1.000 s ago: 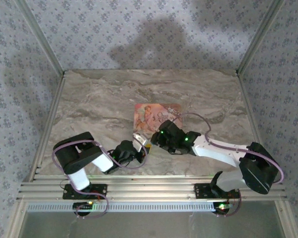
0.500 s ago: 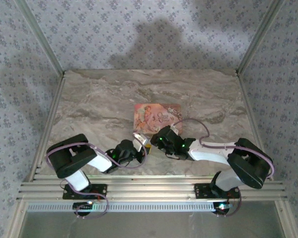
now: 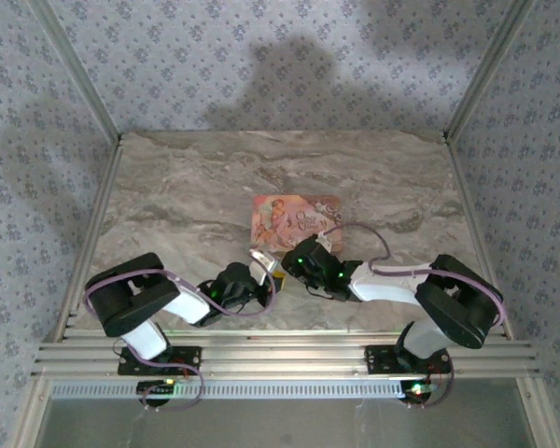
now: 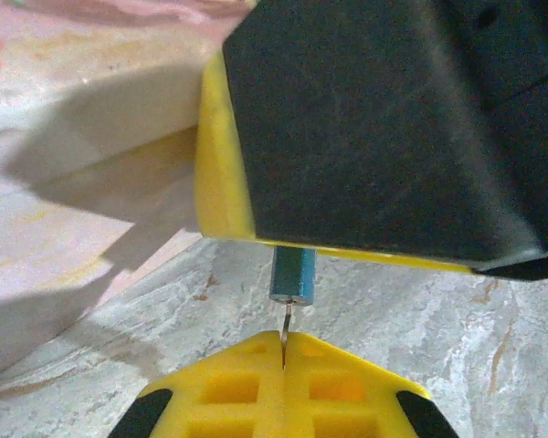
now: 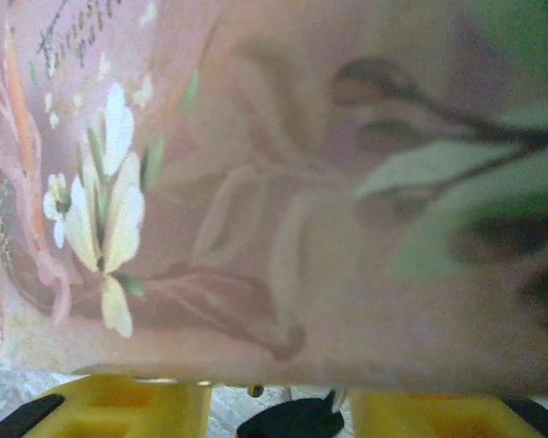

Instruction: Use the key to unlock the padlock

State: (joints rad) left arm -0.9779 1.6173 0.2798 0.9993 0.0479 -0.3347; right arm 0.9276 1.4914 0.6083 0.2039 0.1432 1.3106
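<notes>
In the left wrist view my left gripper (image 4: pixel 284 339) is shut on the key (image 4: pixel 284 325), a thin metal sliver. The key's tip meets the bottom of the blue padlock (image 4: pixel 292 276). The padlock's far end is hidden behind a black and yellow finger (image 4: pixel 365 119) of the right gripper, and I cannot tell whether that finger touches it. In the right wrist view my right gripper (image 5: pixel 281 406) has its yellow fingers apart, with table showing in the gap. From above, the left gripper (image 3: pixel 264 277) and the right gripper (image 3: pixel 287 268) meet just before the pink box.
The flat pink picture-printed box (image 3: pixel 295 219) lies on the marble table (image 3: pixel 187 187) right behind both grippers and looms close in the right wrist view (image 5: pixel 274 182). Metal frame rails (image 3: pixel 261 350) run along the near edge and sides.
The right arm has folded back, and its gripper has come down beside the left gripper. Its jaws have narrowed. The left gripper has stayed put.
</notes>
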